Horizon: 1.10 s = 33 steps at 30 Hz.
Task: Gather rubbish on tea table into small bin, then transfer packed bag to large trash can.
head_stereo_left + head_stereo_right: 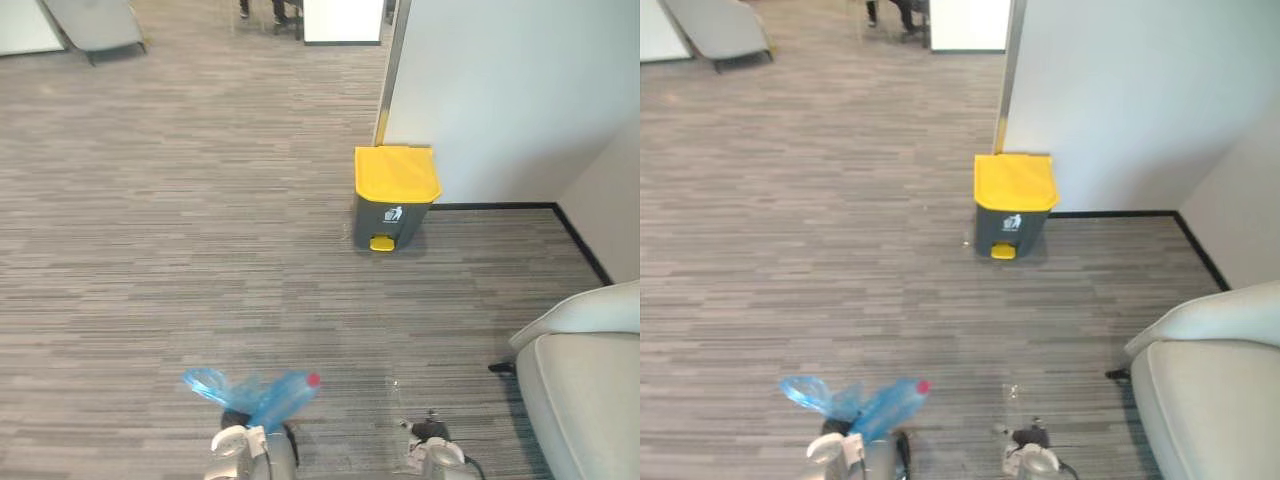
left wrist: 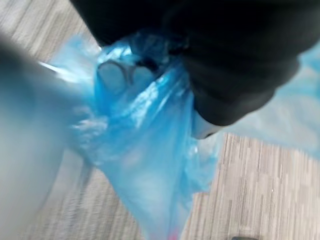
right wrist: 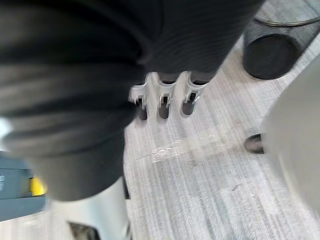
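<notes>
The blue rubbish bag (image 1: 268, 398) is gathered at its neck in the left robot hand (image 1: 238, 441), low in the head views and close in front of the robot. In the left wrist view the thin plastic bunches tight against the hand's dark cover. The fingers show only dimly through the film, curled into it, so I judge this hand to be clenched on the bag. Holding it by the bunched neck probably keeps the mouth closed and the rubbish inside while it is carried. A small red spot shows at one end of the plastic. The bag hangs clear of the carpeted floor (image 1: 180, 250), with its loose lobes spreading just past the hand, on the side away from the robot. The large trash can (image 1: 393, 205), grey with a yellow lid and a yellow pedal, stands against the white wall (image 1: 500, 90). It is well apart from the bag, ahead and somewhat to the robot's right, and its lid is down. The right robot hand (image 3: 163, 102) hangs relaxed, its fingers loose over the floor and gripping nothing, probably kept free for the lid or for balance. A black mesh bin (image 3: 272, 50) stands on the floor beyond it, beside a white sofa (image 1: 590, 390). The transfer looks not yet made.
</notes>
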{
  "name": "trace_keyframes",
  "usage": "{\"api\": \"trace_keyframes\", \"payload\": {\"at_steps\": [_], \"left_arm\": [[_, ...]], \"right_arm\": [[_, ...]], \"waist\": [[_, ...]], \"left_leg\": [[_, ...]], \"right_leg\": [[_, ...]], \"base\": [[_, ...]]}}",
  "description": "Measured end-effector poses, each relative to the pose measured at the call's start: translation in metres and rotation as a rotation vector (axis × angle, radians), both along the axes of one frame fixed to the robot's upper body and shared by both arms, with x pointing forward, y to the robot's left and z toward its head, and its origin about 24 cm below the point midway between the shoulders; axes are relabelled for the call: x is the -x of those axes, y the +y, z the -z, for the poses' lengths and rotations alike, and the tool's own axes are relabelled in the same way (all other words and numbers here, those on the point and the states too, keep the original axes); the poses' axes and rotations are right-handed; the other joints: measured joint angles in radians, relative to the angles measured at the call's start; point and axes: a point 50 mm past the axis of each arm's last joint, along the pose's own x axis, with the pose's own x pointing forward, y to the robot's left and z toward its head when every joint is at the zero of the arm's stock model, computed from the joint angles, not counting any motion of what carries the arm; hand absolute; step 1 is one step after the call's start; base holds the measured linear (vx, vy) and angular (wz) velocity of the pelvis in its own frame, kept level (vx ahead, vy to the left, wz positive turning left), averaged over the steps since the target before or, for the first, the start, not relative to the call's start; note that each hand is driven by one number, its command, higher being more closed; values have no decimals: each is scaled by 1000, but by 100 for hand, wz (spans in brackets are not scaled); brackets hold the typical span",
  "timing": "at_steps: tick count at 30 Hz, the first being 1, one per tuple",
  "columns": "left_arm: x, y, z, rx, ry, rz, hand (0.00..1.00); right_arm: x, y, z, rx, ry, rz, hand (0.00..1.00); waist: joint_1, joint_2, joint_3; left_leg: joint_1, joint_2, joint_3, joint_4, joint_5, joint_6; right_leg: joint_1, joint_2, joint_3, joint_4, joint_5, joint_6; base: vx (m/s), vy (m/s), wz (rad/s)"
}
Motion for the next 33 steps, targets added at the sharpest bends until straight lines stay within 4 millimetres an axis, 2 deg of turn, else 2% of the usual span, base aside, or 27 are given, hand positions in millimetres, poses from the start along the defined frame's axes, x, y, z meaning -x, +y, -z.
{"api": "trace_keyframes", "payload": {"at_steps": [1, 2, 3, 4, 6, 7, 8, 9, 10, 11, 12, 13, 14, 16, 17, 19, 20, 21, 22, 23, 24, 25, 27, 28, 29, 30, 33], "left_arm": [[3, 0, 1, 0, 11, 7, 100], [4, -1, 2, 1, 15, 11, 100], [4, -4, 3, 3, 22, 30, 100], [3, -5, 3, 7, 27, 35, 100], [6, -6, 5, 9, 43, 38, 100], [6, -6, 5, 9, 46, 39, 100], [5, -6, 5, 9, 45, 41, 100], [5, -7, 6, 11, 49, 44, 100], [7, -8, 7, 15, 58, 47, 100], [8, -8, 8, 16, 63, 49, 100], [12, -7, 9, 14, 74, 49, 100], [10, -11, 10, 28, 76, 50, 100], [11, -14, 10, 35, 78, 53, 100], [14, -16, 12, 38, 89, 55, 100], [16, -16, 12, 38, 94, 57, 100], [14, -16, 11, 38, 88, 58, 100], [10, -15, 9, 40, 69, 60, 100], [12, -11, 9, 37, 62, 55, 100], [11, -10, 8, 36, 57, 52, 100], [8, -9, 6, 31, 38, 52, 100], [7, -9, 5, 29, 31, 50, 100], [6, -8, 4, 27, 24, 49, 100], [4, -8, 3, 25, 16, 49, 100], [4, -9, 3, 25, 15, 50, 100], [4, -10, 3, 31, 16, 48, 100], [6, -8, 4, 26, 25, 43, 100], [3, -11, 3, 31, 19, 52, 100]], "right_arm": [[-4, 0, -2, 3, -13, -9, 0], [-5, 0, -2, 4, -18, -11, 0], [-6, -3, -4, 14, -30, -15, 0], [-3, -4, -3, 16, -25, -13, 0], [-5, -6, -5, 24, -46, -10, 0], [-6, -7, -6, 25, -52, -10, 0], [-7, -7, -7, 26, -56, -10, 0], [-9, -8, -8, 27, -64, -9, 0], [-9, -8, -8, 27, -67, -10, 0], [-9, -8, -8, 27, -66, -10, 0], [-5, -7, -6, 21, -49, -11, 0], [-9, -16, -7, 40, -51, -7, 0], [-13, -20, -8, 50, -57, -2, 0], [-15, -20, -9, 51, -56, -1, 0], [-14, -20, -8, 54, -51, -6, 0], [-10, -19, -7, 54, -40, -7, 0], [-7, -17, -6, 55, -33, -25, 0], [-8, -14, -6, 54, -32, -48, 0], [-8, -12, -5, 50, -33, -51, 0], [-9, -5, -5, 37, -33, -63, 0], [-9, -4, -5, 32, -32, -62, 0], [-7, -1, -4, 23, -23, -61, 0], [-6, 2, -3, 15, -19, -62, 0], [-6, 2, -3, 16, -19, -60, 0], [-5, 1, -3, 18, -16, -57, 0], [1, 1, 0, 17, 10, -70, 0], [5, -1, 2, 17, 24, -56, 0]], "waist": [[3, 0, 1], [2, 4, 2], [-5, 17, 11], [-14, 25, 17], [-16, 34, 23], [-21, 33, 22], [-22, 32, 22], [-29, 30, 24], [-34, 27, 25], [-35, 25, 26], [-39, 0, 23], [-42, 40, 30], [-40, 61, 27], [-44, 75, 36], [-45, 74, 36], [-58, 72, 38], [-59, 73, 38], [-49, 70, 40], [-47, 73, 38], [-38, 68, 40], [-34, 66, 41], [-23, 63, 39], [-12, 59, 35], [-11, 59, 35], [-10, 63, 32], [-16, 37, 9], [-6, 0, -10]], "left_leg": [[67, -13, 42, -39, -15, 13], [91, -16, 51, -54, -19, 16], [164, -26, 73, -106, -28, 23], [225, -30, 88, -144, -32, 24], [302, -33, 112, -197, -32, 24], [345, -36, 117, -237, -32, 24], [359, -37, 118, -250, -32, 23], [405, -36, 118, -286, -31, 23], [434, -36, 116, -302, -31, 23], [443, -38, 113, -308, -31, 23], [474, -69, 82, -330, -33, 20], [493, -44, 41, -346, -35, -4], [492, -30, 22, -349, -20, -29], [506, -14, 4, -327, -3, -56], [484, 7, -6, -243, 3, -67], [417, 43, -58, -45, 19, -95], [318, 79, -109, 196, 107, -164], [221, 121, -108, 391, 98, -162], [193, 132, -102, 436, 83, -146], [116, 131, -81, 466, 31, -106], [97, 130, -61, 438, 12, -89], [75, 126, -27, 334, -18, -64], [48, 79, -49, 64, -17, -50], [49, 69, -59, 4, -4, -50], [51, 49, -89, -110, 80, -66], [91, 1, -68, -160, 123, -47], [106, -31, -16, -159, 103, -11]], "right_leg": [[-46, -20, 31, 128, 30, 41], [-70, -22, 38, 183, 48, 52], [-164, -28, 58, 406, 115, 101], [-245, -23, 45, 576, 106, 92], [-343, -13, -14, 686, 64, 63], [-399, -13, -78, 680, 39, 36], [-415, -12, -103, 662, 29, 25], [-441, -2, -180, 553, 4, -11], [-452, 14, -222, 421, 13, -27], [-450, 21, -230, 359, 28, -34], [-435, 38, -233, 149, 140, -65], [-410, 67, -254, 154, 138, -107], [-417, 84, -252, 159, 117, -118], [-414, 102, -248, 184, 67, -130], [-387, 113, -251, 185, 39, -134], [-330, 125, -260, 152, 23, -131], [-265, 148, -257, 102, 19, -134], [-211, 173, -241, 53, 15, -144], [-194, 179, -229, 39, 8, -156], [-135, 185, -195, -10, 11, -157], [-118, 184, -176, -25, 16, -153], [-91, 182, -137, -48, 24, -139], [-67, 163, -69, -68, 14, -109], [-59, 158, -56, -70, 10, -101], [-57, 152, -33, -69, -3, -76], [-31, 118, -5, -95, 4, -40], [-16, 73, -5, -123, 22, -26]], "base": [[307, 170, -57], [354, 175, -70], [326, 127, -40], [311, 104, -34], [324, 55, -31], [337, 23, -26], [423, -46, -4], [419, -115, 9], [353, -111, 12], [377, -175, 25], [405, -171, 18], [545, -227, 3], [307, -115, -18], [351, -175, -26], [413, -228, -6], [258, -149, 14], [308, -129, -19], [367, -87, -36], [385, -6, -73], [327, 33, -68], [386, 88, -98], [378, 151, -100], [307, 189, -96], [197, 168, -63], [446, 318, -63], [449, 311, -49], [350, 210, -25]]}}
